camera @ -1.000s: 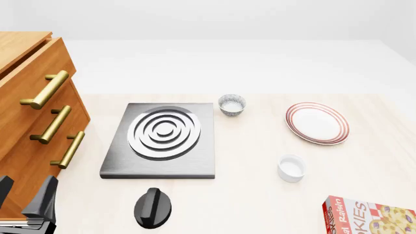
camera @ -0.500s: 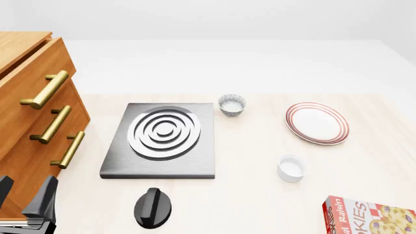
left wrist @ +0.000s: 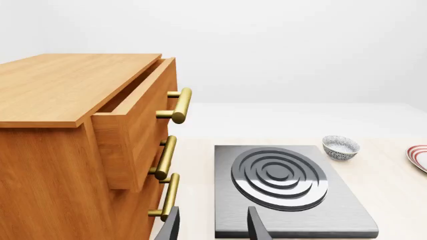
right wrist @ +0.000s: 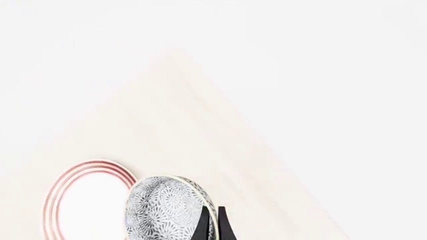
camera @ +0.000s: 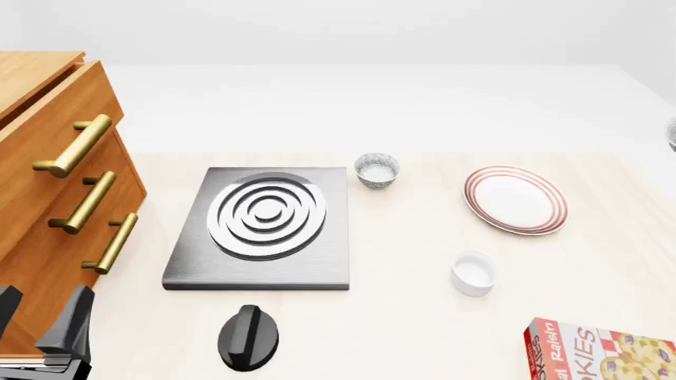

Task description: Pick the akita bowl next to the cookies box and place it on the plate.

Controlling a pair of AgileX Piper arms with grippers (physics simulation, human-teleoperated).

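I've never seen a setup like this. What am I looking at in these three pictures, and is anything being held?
These are simulator renders of two robot arms working at a table. The front view looks down over the table from the arms' own side. The other two pictures come from cameras mounted just behind each arm's fingers.

On the table are a wooden drawer chest, a stove burner, a black knob, a patterned bowl, a red-ringed plate, a white cup and a cookies box.

The left gripper is open and empty, beside the chest. The right gripper pinches the rim of a second, matching held bowl, with the plate visible behind it.
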